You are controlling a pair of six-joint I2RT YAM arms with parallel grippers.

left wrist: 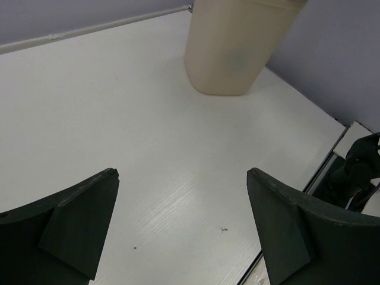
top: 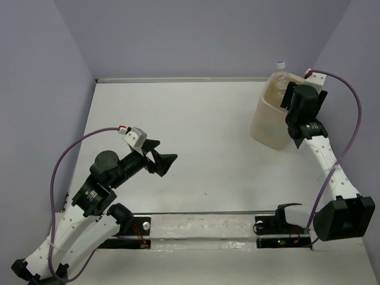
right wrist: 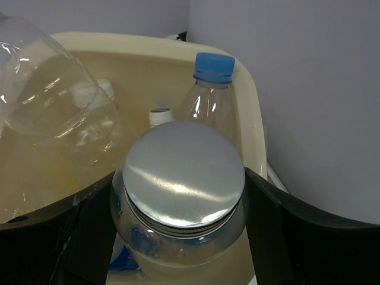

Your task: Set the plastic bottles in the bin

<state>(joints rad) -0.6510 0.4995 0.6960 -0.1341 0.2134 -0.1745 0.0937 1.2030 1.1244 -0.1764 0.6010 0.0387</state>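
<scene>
The cream-beige bin (top: pixel 265 122) stands at the far right of the table; it also shows in the left wrist view (left wrist: pixel 225 53) and the right wrist view (right wrist: pixel 254 127). My right gripper (top: pixel 292 100) is over the bin's right rim, shut (right wrist: pixel 181 234) on a short stubby clear bottle with a silver lid (right wrist: pixel 184 169), held above the bin's inside. In the bin are a clear bottle with a blue cap (right wrist: pixel 214 71), a larger clear bottle (right wrist: pixel 53 95) and a white-capped one (right wrist: pixel 160 116). A white cap (top: pixel 281 64) pokes above the rim. My left gripper (top: pixel 161 155) is open and empty (left wrist: pixel 181 225) above bare table.
Purple-grey walls close in the table at the back and both sides; the right wall (right wrist: pixel 309 89) is right next to the bin. A metal rail (top: pixel 208 217) runs along the near edge between the arm bases.
</scene>
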